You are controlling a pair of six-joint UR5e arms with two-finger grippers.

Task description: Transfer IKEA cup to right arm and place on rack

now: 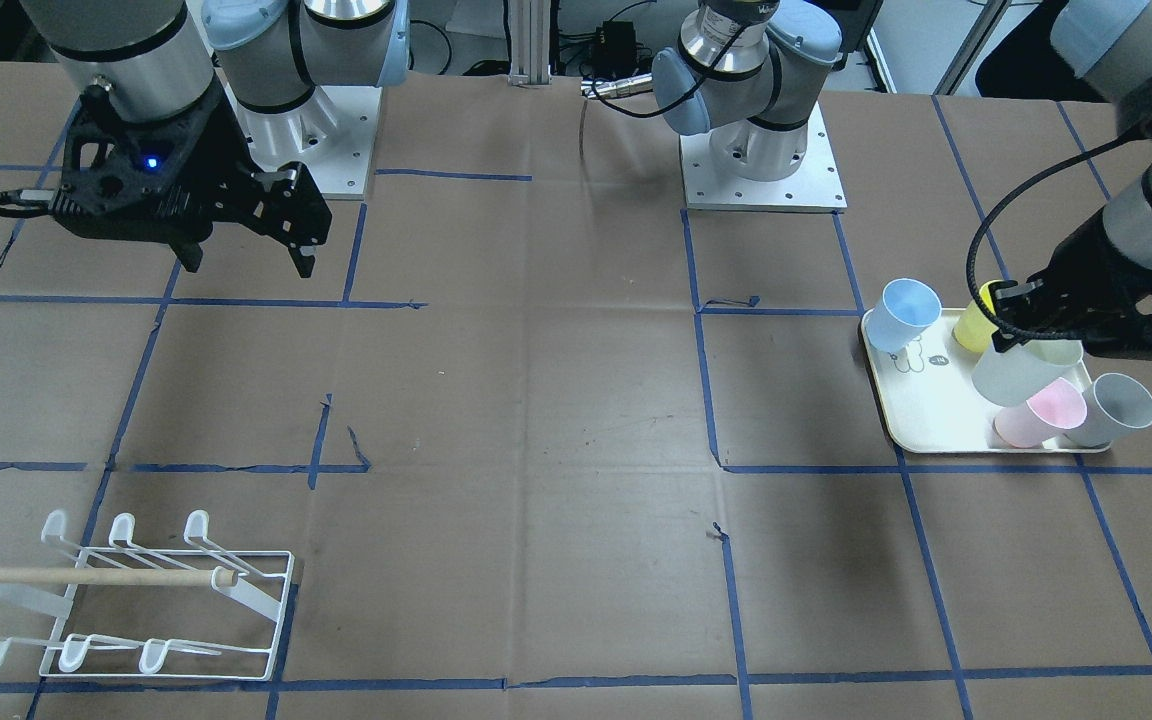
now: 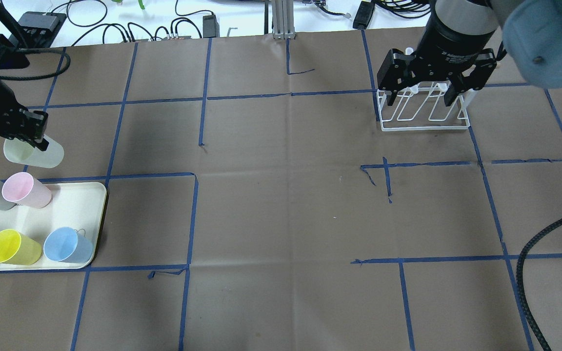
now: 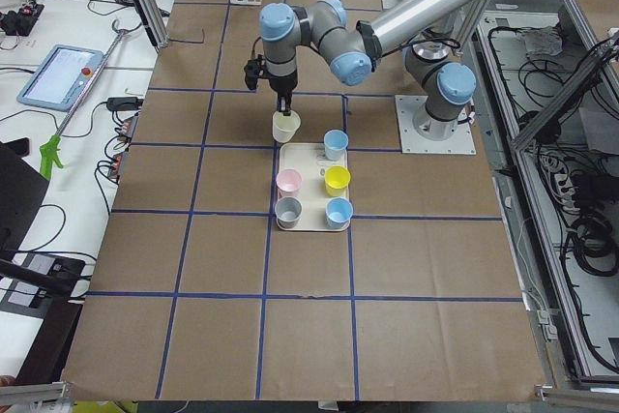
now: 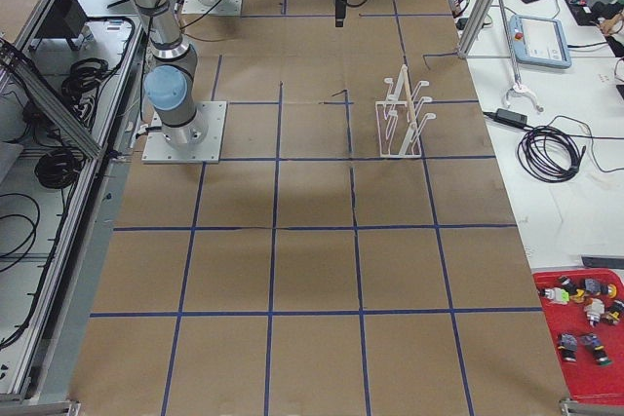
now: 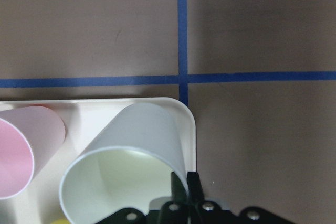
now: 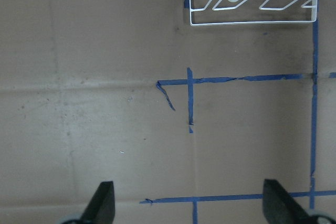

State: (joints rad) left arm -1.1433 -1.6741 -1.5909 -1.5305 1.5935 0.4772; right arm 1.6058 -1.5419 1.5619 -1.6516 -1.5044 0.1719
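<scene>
The left gripper (image 2: 30, 138) is clamped on the rim of the pale green-white plastic cup (image 2: 37, 153), at the left edge of the overhead view just above the cream plastic tray (image 2: 83, 204). A rim hold leaves the cup's wall free for a second grasp. The cup hangs tilted, apparently lifted clear of the pink plastic cup (image 2: 25, 189) and its neighbours on the tray. The right gripper (image 2: 420, 92) is at the upper right with its jaws wide apart. It hovers by the white wire rack with a wooden dowel handle (image 1: 86, 576) — likely placed there for a hand-over and a short trip to the prongs.
</scene>
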